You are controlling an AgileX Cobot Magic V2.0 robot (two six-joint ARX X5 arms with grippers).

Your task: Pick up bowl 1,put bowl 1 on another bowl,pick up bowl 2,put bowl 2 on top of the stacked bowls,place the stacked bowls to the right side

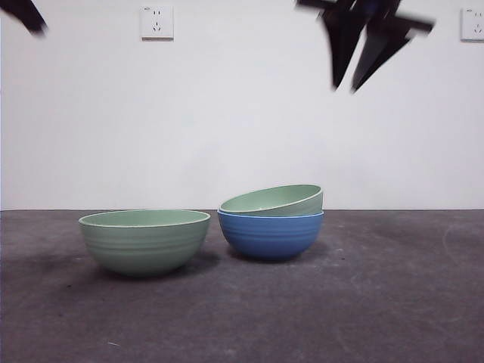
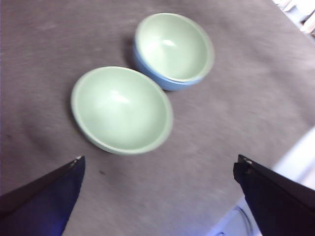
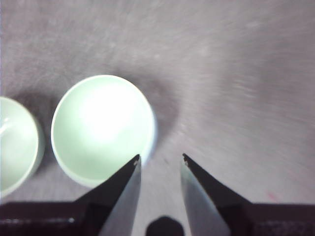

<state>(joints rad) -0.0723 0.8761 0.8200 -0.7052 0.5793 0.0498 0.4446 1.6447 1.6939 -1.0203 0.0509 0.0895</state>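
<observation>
Two pale green ribbed bowls sitting on the dark grey table: one standing alone, the other resting tilted inside the round blue ribbed bowl just beside it. Showing that tilt and blue wall best from the front; looking straight into pale interiors from the wrists. Hanging high above the stack, right gripper with jaws slightly parted, empty. Waiting well back, left gripper spread wide, holding nothing.

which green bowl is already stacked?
The tilted green bowl resting in the blue bowl. The other green bowl sits alone on the table, beside the stack.
</observation>
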